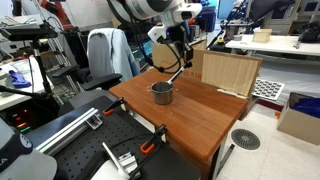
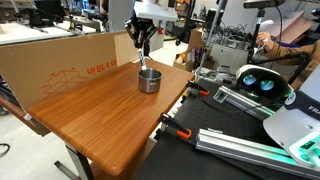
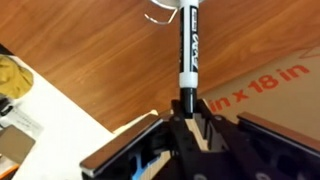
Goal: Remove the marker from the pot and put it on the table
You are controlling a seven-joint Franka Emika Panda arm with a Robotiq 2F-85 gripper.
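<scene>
Closest to the wrist camera, the gripper [image 3: 186, 108] fills the lower frame, its dark fingers [image 3: 172, 128] clamped on one end of the black marker [image 3: 188, 45]. The marker runs straight away from the camera, its white label band just past the fingertips, and its far end is cut off by the frame edge. The pale curved lines beside that end are too blurred to name.

In both exterior views the gripper [image 1: 181, 62] [image 2: 143, 47] hangs above the metal pot [image 1: 162, 93] [image 2: 149, 80] with the marker [image 1: 176, 74] [image 2: 146, 62] pointing down from it. Here it shows only as a thin white line. Its lower tip reaches about the level of the pot's rim (whether it is inside or just above, I cannot tell). The pot's inside is partly visible.

The pot stands on the reddish-brown wooden table [image 1: 195, 115] [image 2: 100, 115], near the far edge. A plywood board [image 1: 226, 72] stands upright on the table in an exterior view, and a cardboard wall with red print [image 2: 60, 65] borders it in an exterior view. Around it are an office chair draped in white cloth [image 1: 105, 52], white desks [image 1: 270, 45] and a round grey floor disc [image 1: 245, 138].
</scene>
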